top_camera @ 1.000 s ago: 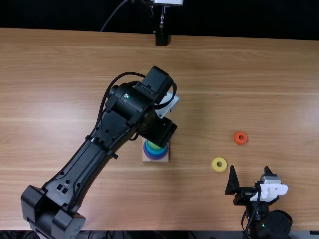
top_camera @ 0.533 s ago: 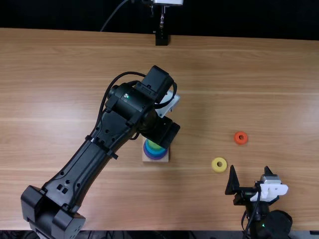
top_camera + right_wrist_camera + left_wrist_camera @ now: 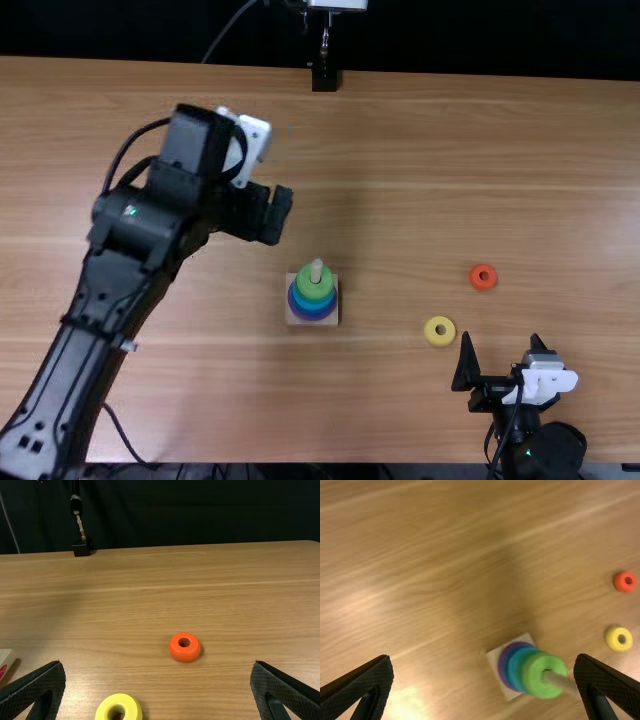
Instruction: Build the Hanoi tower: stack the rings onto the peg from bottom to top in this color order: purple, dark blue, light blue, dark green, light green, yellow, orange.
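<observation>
Fetching the yellow ring (image 3: 440,331), right of centre in the top view, I should straddle it evenly with my right jaws, both my pairs standing apart, then centre it over the mid-frame peg (image 3: 317,270)

Top view: set high over near edge, table (image 3: 420,140) taken steeply down and forward, far edge included. Left wrist view: table looked down on from closer in, ring stack (image 3: 532,672) covered, as from above. Right wrist view: set low, faced forward; far edge and dark backdrop (image 3: 200,515) shared with top view. Yellow ring (image 3: 105,711) and orange ring (image 3: 184,653) caught by all three.
</observation>
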### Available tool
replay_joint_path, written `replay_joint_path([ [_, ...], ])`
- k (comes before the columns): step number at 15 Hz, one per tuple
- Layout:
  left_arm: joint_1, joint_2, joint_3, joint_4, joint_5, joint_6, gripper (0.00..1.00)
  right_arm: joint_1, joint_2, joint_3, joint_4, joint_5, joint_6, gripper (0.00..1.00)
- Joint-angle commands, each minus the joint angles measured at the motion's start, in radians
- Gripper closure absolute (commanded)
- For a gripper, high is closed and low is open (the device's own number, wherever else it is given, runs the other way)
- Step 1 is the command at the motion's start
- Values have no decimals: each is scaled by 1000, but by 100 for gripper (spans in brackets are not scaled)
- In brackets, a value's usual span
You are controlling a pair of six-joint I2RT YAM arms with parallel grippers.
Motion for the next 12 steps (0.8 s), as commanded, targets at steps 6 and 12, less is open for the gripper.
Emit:
replay_joint_path([
  [6, 224, -378, -487, 344, -56, 11, 0, -10, -13, -64, -73, -9, 2, 0],
  [12, 315, -750, -984, 834, -54, 7, 0, -10, -13, -64, -73, -9, 2, 0],
])
